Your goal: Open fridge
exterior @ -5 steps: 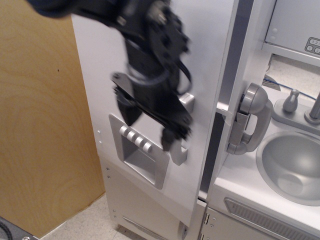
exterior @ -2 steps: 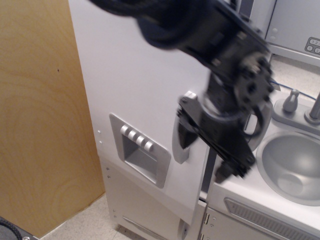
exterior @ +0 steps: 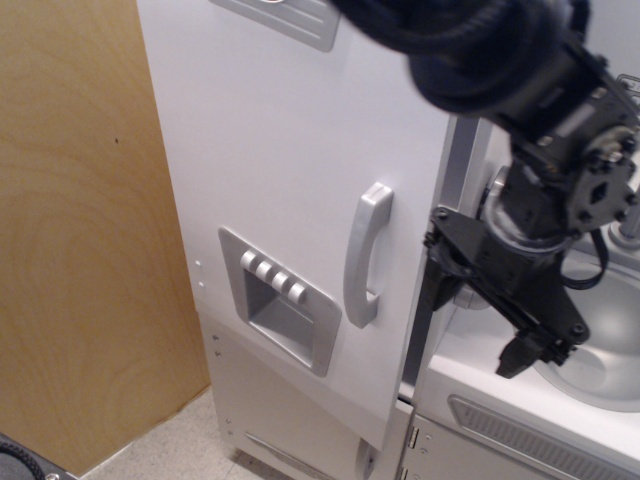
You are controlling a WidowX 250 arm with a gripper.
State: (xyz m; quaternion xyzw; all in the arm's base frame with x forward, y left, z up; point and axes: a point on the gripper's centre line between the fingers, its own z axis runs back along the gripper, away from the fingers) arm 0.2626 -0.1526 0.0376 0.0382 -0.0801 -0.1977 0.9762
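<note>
Fridge [exterior: 290,180] door slightly ajar, left of hand [exterior: 478,300]. Light, stiff, swings freely on hinge; best grabbed at curved silver handle [exterior: 366,255] or exposed door edge. Hand spread open, holding nothing, above counter [exterior: 470,365].

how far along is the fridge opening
Done: the fridge door stands slightly ajar, with a dark gap along its right edge. In hand: the gripper sits in that gap, right of the handle, one finger by the door edge, nothing clamped. Left: the door is only cracked and no shelves show, so it likely still needs swinging wide.
</note>
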